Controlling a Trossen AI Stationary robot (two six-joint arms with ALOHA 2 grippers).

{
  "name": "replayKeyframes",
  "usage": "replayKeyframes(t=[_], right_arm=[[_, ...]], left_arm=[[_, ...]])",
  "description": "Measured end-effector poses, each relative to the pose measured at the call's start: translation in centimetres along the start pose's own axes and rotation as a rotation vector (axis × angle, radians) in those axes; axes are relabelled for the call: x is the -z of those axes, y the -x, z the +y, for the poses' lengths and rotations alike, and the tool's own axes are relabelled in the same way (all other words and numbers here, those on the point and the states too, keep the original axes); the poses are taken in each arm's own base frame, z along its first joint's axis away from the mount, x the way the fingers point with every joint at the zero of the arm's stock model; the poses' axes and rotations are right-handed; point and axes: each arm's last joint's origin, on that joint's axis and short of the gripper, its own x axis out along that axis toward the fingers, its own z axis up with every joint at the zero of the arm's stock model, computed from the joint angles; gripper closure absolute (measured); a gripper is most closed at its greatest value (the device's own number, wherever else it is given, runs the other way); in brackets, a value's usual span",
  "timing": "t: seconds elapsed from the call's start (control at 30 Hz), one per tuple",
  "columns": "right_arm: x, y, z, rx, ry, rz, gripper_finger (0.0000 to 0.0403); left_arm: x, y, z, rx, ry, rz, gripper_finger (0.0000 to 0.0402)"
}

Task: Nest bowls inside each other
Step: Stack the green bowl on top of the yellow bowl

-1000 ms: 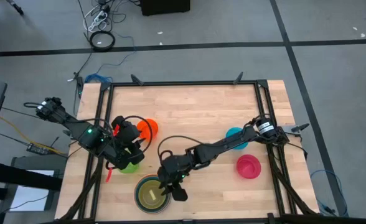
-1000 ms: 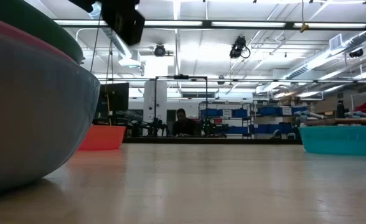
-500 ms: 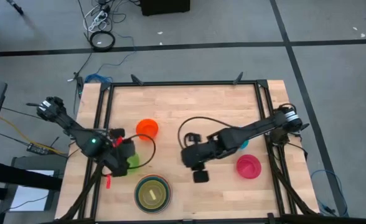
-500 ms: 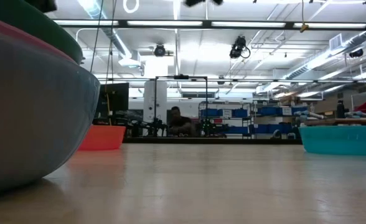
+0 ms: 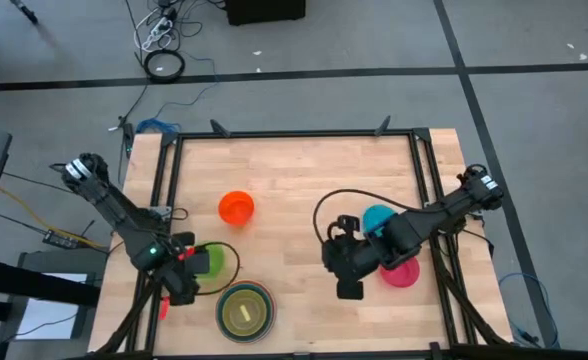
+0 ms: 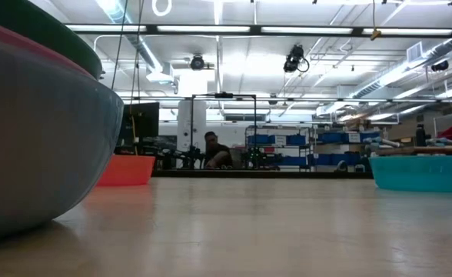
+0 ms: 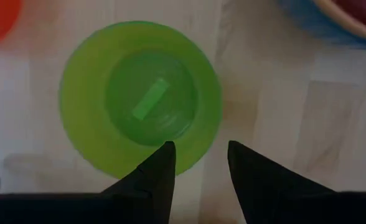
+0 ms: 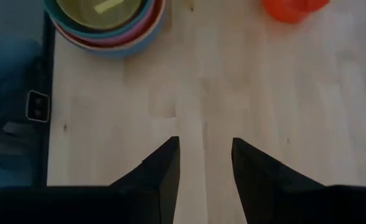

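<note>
Bowls: 4 loose, 1 nested stack (image 5: 245,311); 2 open grippers.

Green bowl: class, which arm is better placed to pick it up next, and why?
Left. Its open tool hovers right over the green bowl, while the right tool is across the table near the pink bowl.

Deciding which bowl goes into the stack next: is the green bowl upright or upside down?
Upright. The left wrist view looks down into the green bowl, showing its rim and inner floor. It stands alone, empty, on the table.
</note>
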Motion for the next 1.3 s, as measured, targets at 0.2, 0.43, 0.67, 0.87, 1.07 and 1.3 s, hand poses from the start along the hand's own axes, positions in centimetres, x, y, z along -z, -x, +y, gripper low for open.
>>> replayKeyframes(t=[0.2,0.43,0.67,0.87,1.07,1.3], right_arm=[[1.1,0.3,0.9,0.024,-0.041,0.046,0.0271],[1.5,0.6,1.4,0.059,-0.059,0.036,0.0269],[1.5,0.6,1.3,0.097,-0.062,0.011,0.027],[1.5,0.6,1.2,0.129,-0.05,0.002,0.0269],[2.1,0.7,0.6,0.244,-0.035,0.016,0.0273],[3.7,2.1,-1.2,0.453,-0.14,0.068,0.0276]], left_arm=[[1.1,-2.5,-0.2,0.036,0.013,-0.029,0.0245],[1.8,-4.8,0.3,0.033,0.028,-0.053,0.0245],[2.6,-6.7,1.0,0.041,0.083,-0.077,0.0288],[2.0,-6.2,0.4,0.071,0.053,-0.129,0.0391],[0.4,-2.0,-0.4,-0.005,0.025,-0.158,0.0397],[-3.1,4.9,-2.4,-0.001,-0.019,-0.389,0.0399]])
